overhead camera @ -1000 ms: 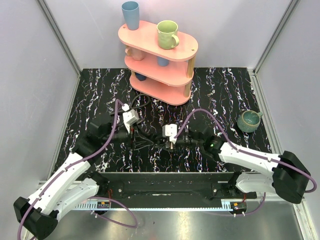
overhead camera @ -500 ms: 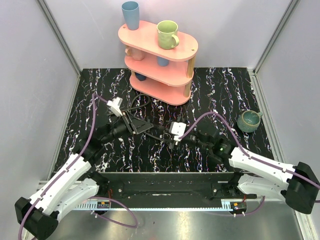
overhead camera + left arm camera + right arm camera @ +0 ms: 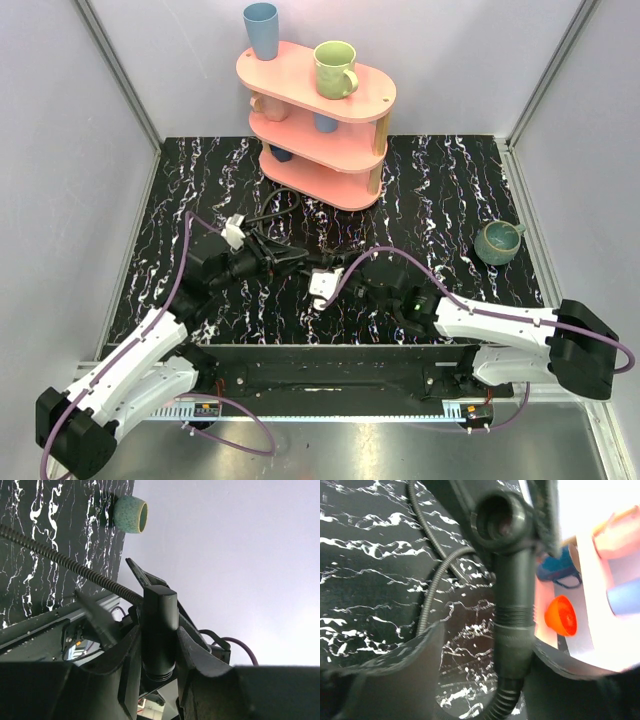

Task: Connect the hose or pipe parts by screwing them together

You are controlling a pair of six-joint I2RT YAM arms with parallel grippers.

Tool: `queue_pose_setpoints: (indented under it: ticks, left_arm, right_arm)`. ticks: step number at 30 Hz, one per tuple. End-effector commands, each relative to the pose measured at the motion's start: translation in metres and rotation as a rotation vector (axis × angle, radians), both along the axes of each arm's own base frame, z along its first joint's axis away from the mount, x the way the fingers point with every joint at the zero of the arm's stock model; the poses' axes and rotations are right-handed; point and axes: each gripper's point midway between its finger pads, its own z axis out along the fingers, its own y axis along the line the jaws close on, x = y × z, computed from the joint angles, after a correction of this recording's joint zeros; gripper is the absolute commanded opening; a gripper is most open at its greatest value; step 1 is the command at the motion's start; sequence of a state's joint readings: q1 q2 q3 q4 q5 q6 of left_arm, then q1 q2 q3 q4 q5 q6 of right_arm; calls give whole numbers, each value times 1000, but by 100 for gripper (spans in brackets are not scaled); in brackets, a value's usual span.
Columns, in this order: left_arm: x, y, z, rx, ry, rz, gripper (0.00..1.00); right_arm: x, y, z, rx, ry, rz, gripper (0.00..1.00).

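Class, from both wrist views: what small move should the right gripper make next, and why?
Probably close the right gripper on the black threaded hose fitting: its jaws straddle it with a gap showing, while the left gripper clamps the black cylindrical connector.

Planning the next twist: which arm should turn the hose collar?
Right, likely. The left gripper is clamped on the black fitting, steadying it; the right gripper straddles the hose collar below the threads, jaws loose, ready to close and turn.

We see a black threaded fitting (image 3: 514,605) on ribbed hose (image 3: 498,706) standing between the fingers (image 3: 405,675), over the marbled counter (image 3: 365,570).
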State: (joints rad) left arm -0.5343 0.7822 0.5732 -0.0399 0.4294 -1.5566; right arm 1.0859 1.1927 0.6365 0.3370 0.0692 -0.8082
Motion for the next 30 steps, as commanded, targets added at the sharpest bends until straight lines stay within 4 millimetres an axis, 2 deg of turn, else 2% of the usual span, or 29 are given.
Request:
queue_pose_setpoints:
  ticks: [1, 2, 3, 6, 7, 9, 10, 11, 12, 13, 14, 15, 16, 17, 18, 19, 21, 22, 24, 25, 27, 30]
  left_arm:
    - [-6, 3, 37, -134, -31, 9, 0]
    - [-7, 4, 38, -142, -32, 13, 0]
    - [-8, 5, 39, -150, -34, 13, 0]
    - [-10, 3, 37, -136, -32, -8, 0]
    - [-10, 2, 35, -138, -28, -12, 0]
    - [-11, 0, 36, -129, -65, -31, 0]
    - [-10, 0, 44, -109, -118, -38, 0]
    - [-7, -2, 41, -60, -163, -46, 0]
    - [-5, -1, 32, 57, -279, -77, 0]
    - [-3, -3, 48, 94, -394, -99, 0]
    - [-5, -9, 40, 149, -448, -170, 0]
    - [-5, -10, 37, 224, -588, -227, 0]
    - [-7, -12, 41, 245, -654, -259, 0]
    - [-6, -14, 36, 275, -687, -286, 0]
    - [-3, -11, 29, 340, -748, -305, 0]
    - [0, -10, 27, 387, -791, -310, 0]
    - [5, -3, 14, 501, -878, -336, 0]
    - [1, -5, 10, 511, -931, -375, 0]
    - [-12, -9, 8, 512, -1094, -474, 0]
    - [-19, -11, 4, 508, -1148, -520, 0]
    - [-26, -12, 2, 523, -1265, -582, 0]
    - [-34, -11, -9, 560, -1392, -675, 0]
  right_arm:
    - [12, 9, 52, 96, -144, -50, 53]
    - [12, 11, 51, 94, -141, -47, 43]
    - [10, 13, 52, 102, -141, -31, 20]
    - [5, 20, 52, 104, -114, 8, 8]
    - [4, 22, 55, 114, -101, 13, 0]
    - [0, 26, 49, 100, -65, 39, 0]
    - [-4, 28, 49, 114, -32, 50, 0]
    - [-8, 31, 53, 127, -14, 78, 0]
    - [-9, 31, 48, 111, 12, 86, 0]
    - [-14, 34, 47, 118, 50, 113, 0]
    - [-21, 40, 53, 127, 73, 167, 0]
    - [-24, 39, 47, 108, 111, 186, 0]
    - [-21, 37, 49, 120, 148, 195, 0]
    - [-33, 42, 53, 135, 186, 288, 0]
    - [-35, 40, 54, 145, 218, 318, 0]
    - [-27, 34, 56, 171, 258, 310, 0]
    - [-32, 33, 57, 170, 296, 357, 0]
    - [-29, 33, 62, 170, 298, 358, 0]
    - [-29, 32, 50, 124, 359, 383, 0]
    - [-29, 34, 54, 122, 369, 396, 0]
    - [-36, 36, 42, 91, 445, 455, 0]
    - [-47, 39, 39, 92, 494, 526, 0]
